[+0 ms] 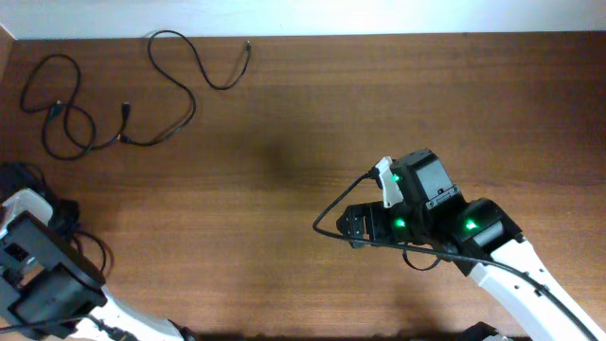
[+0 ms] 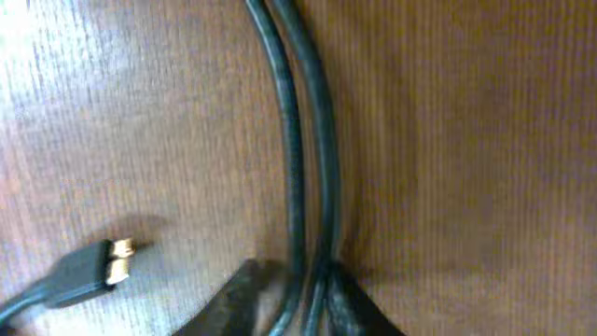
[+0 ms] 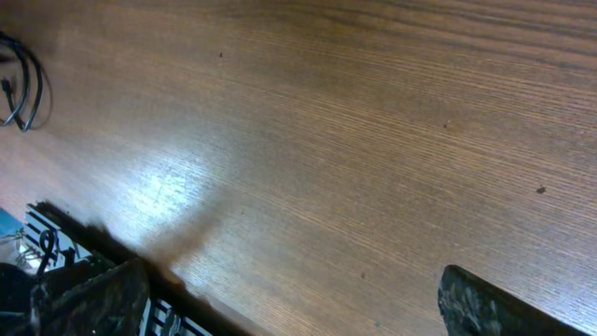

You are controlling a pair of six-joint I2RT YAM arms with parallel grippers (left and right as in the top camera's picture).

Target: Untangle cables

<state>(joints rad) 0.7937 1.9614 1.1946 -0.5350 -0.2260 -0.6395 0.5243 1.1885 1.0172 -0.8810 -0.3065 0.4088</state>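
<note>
Two thin black cables lie loose at the table's far left. One point(image 1: 185, 90) snakes from the back edge. The other point(image 1: 62, 123) makes a loop beside it, with small plugs near its middle. In the left wrist view, two black cable strands point(image 2: 308, 140) run side by side into my left gripper point(image 2: 298, 313), whose dark fingers close round them. A black plug with a gold tip point(image 2: 93, 271) lies on the wood to their left. My left gripper point(image 1: 33, 194) is at the left edge. My right gripper point(image 1: 355, 227) is open and empty above bare wood; it also shows in the right wrist view point(image 3: 298, 308).
The brown wooden table point(image 1: 303, 114) meets a white wall at the back. The right arm's own thick black wire point(image 1: 331, 213) loops out beside its wrist. A bit of cable point(image 3: 23, 84) shows at the far left of the right wrist view.
</note>
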